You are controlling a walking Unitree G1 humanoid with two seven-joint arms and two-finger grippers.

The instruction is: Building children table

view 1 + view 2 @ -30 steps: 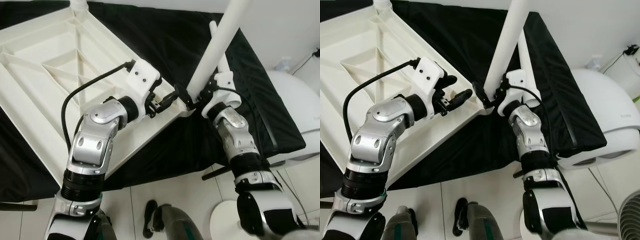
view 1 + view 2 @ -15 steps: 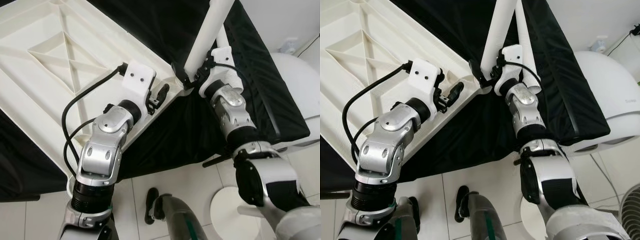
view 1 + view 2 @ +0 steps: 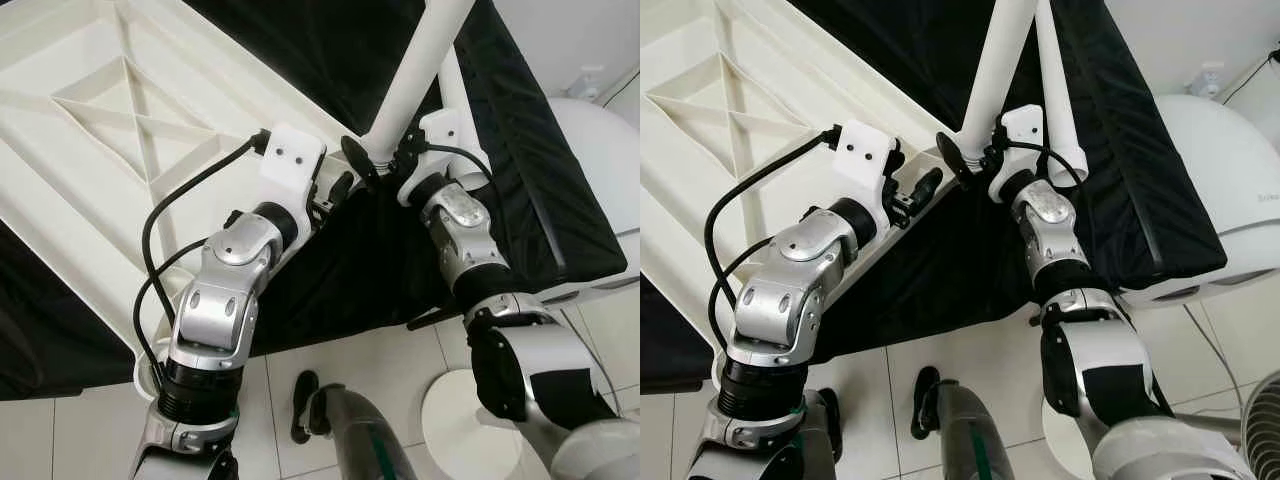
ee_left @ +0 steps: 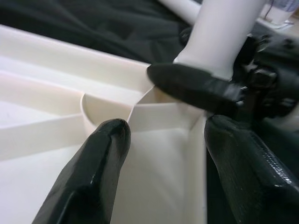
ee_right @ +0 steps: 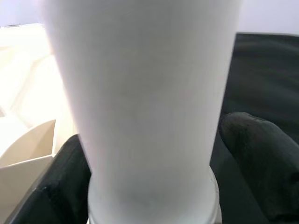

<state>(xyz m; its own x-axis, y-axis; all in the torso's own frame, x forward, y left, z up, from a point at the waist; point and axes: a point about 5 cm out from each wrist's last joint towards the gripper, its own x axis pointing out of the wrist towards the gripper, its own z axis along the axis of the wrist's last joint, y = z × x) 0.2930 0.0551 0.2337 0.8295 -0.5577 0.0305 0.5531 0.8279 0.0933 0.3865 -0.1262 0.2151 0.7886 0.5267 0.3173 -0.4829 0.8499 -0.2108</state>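
Upside-down white table top (image 3: 90,150) on the black cloth (image 3: 520,150), spreading away behind the left gripper (image 3: 338,190), its near corner just under that gripper's tips. White table leg (image 3: 410,90) rising upright from the corner socket (image 4: 105,109), low between the open fingers of the right gripper (image 3: 378,165), not clamped. Second loose leg (image 3: 1060,100) lying on the cloth just behind the right gripper. Left gripper with fingers apart, one tip (image 4: 105,140) resting on the ribbed underside beside the socket, the other past the edge, nothing between them.

Likely risks, judged from here: leg tilting and jamming in the socket if pushed off-axis; table top sliding on the cloth, since not really gripped by the left side; corner lifting or slipping off the edge under a hard push; fingers of both grippers very close, so possible collision.
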